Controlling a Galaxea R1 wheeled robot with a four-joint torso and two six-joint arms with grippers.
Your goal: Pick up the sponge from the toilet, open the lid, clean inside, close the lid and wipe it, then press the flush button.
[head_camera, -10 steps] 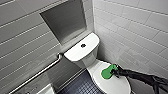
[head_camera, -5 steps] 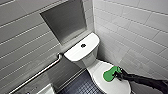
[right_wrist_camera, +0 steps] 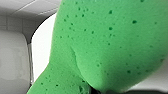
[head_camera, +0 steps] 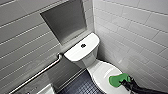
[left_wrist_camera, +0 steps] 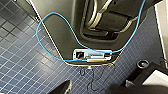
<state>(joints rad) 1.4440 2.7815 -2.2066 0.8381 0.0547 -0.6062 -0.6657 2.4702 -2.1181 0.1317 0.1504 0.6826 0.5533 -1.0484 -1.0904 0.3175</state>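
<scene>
The white toilet point(head_camera: 75, 53) stands in a tiled corner, its lid point(head_camera: 101, 72) down over the bowl. A small round flush button point(head_camera: 83, 45) sits in the middle of the tank top. My right gripper point(head_camera: 126, 81) reaches in from the lower right, shut on the bright green sponge point(head_camera: 116, 80), which rests on the lid's right side. The sponge point(right_wrist_camera: 107, 45) looms large in the right wrist view, with the white lid point(right_wrist_camera: 42, 50) behind it. My left gripper point(left_wrist_camera: 97, 87) hangs open over the dark tiled floor, holding nothing.
A metal grab bar point(head_camera: 37, 72) runs along the left wall below a recessed niche point(head_camera: 65, 21). A white tiled wall point(head_camera: 135, 32) stands close on the toilet's right. Dark blue floor tiles point(head_camera: 80, 86) lie left of the bowl. A blue cable point(left_wrist_camera: 50, 22) loops over my base.
My right gripper has slid the sponge across the lid, toward its front right edge. The toilet and the left arm have not moved.
</scene>
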